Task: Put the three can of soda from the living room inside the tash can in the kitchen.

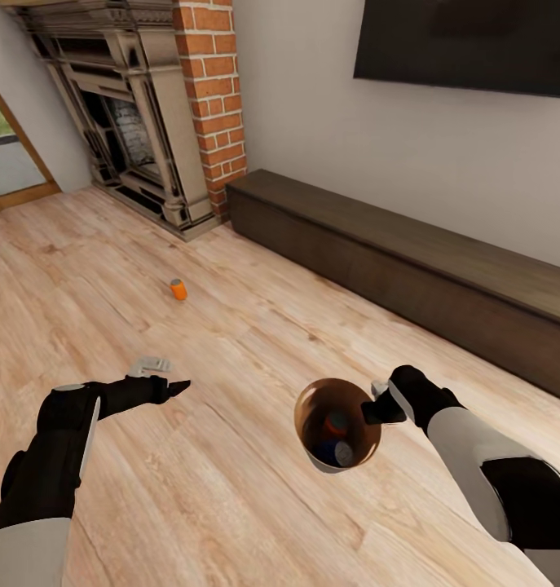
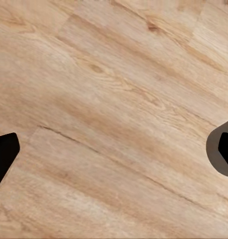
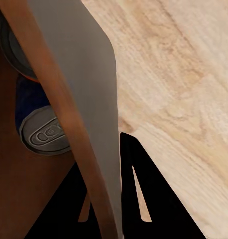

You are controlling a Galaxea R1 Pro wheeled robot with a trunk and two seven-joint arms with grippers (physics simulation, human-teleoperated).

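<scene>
Right wrist view: cans (image 3: 42, 132) half-hidden behind bucket wall (image 3: 79, 99)

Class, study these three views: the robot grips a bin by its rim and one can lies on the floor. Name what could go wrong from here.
1. The right gripper pinches the trash can only at its rim, so it may tilt or slip, spilling the cans inside.
2. The orange can lies on the floor well beyond the open left gripper; a clumsy reach might roll it away.
</scene>
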